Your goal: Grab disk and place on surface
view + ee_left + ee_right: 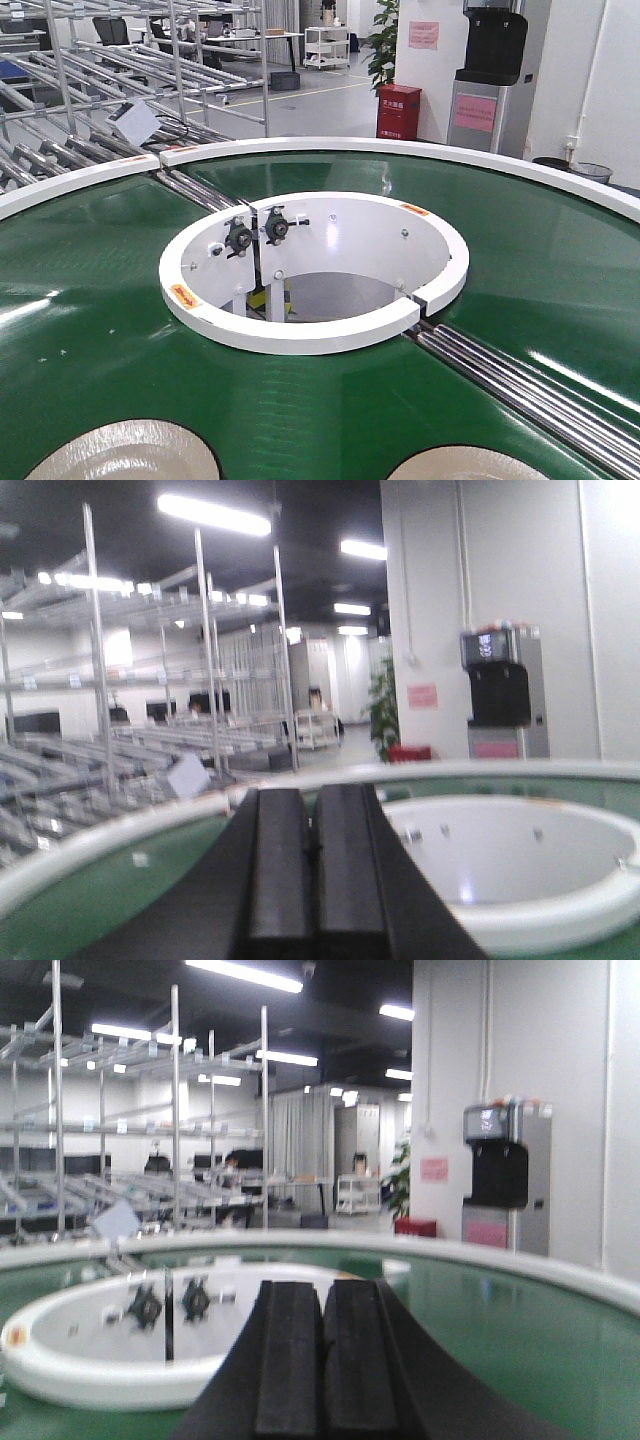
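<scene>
1. The left hand (315,815) is closed. Its two black pads are pressed together with only a thin seam between them, and it holds nothing. It hovers over the green belt (90,910), pointing toward the white inner ring (520,880).
2. The right hand (322,1305) is in the same state, pads together and empty, above the green belt with the white inner ring ahead to its left.
3. The disks appear to be the two pale round shapes lying flat on the green belt at the bottom edge of the front view: the left disk (120,455) and the right disk (465,465). The frame cuts off both, and neither wrist view shows one.
4. The counter where a disk should go appears in no view. The task looks barely begun, with nothing gripped and nothing placed.
5. A hand lowered while closed would press on a disk's face or shove it along rather than take it, so the pads need to part first.
6. Each disk lies flush and looks thin, so the pads may slip off its rim or scrape the green belt.
7. Whether the green belt is turning cannot be told. If it is, a disk could drift away from where the arm aims.
8. The steel rollers (520,385) run near the right disk, and a nudge could push it onto them.
</scene>
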You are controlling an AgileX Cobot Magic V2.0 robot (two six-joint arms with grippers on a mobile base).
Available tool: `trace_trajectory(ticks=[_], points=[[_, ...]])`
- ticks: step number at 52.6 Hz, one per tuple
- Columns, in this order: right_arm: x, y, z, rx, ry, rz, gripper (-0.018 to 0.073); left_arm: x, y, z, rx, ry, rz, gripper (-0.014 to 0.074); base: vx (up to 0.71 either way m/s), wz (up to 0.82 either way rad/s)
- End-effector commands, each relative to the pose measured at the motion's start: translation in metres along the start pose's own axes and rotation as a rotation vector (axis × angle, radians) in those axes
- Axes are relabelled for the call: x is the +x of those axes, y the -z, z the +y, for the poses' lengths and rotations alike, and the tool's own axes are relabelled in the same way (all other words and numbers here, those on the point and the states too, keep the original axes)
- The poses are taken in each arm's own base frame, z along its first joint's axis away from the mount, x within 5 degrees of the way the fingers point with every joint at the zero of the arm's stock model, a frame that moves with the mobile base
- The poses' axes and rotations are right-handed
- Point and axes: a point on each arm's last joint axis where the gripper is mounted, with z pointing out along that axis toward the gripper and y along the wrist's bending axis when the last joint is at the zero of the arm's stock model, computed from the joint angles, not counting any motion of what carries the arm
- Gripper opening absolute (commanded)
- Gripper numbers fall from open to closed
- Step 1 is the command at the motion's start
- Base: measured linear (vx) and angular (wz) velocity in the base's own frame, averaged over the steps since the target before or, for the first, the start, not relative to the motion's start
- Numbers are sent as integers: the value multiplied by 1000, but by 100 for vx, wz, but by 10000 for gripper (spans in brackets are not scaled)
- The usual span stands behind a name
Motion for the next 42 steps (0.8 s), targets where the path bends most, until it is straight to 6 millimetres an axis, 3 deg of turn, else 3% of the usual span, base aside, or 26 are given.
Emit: trace_trajectory(ticks=[1, 6, 9, 13, 20, 26, 34, 42], points=[[-65, -5, 3, 0, 36, -149, -9, -68, -5, 1, -5, -67, -117, 1, 0, 0], [-114, -26, 3, 14, 81, -152, -9, -111, -30, 2, -6, -133, -58, 1, 0, 0], [-131, -44, 3, 15, 87, -140, -9, -123, -52, 2, -2, -131, -5, 1, 0, 0], [-140, -71, 3, 14, 85, -99, -9, -126, -81, 2, 3, -131, 67, 1, 0, 0], [-131, -116, 2, 5, 81, -16, -9, -111, -125, 2, 11, -117, 174, 1, 0, 0], [-111, -141, 1, 1, 62, 65, -9, -94, -145, 2, 17, -117, 250, 1, 0, 0], [-94, -156, -1, 5, 59, 145, -8, -80, -159, 1, 21, -117, 303, 3, 0, 0], [-91, -158, -1, 5, 59, 159, 23, -76, -163, 1, 21, -116, 309, 34, 0, 0]])
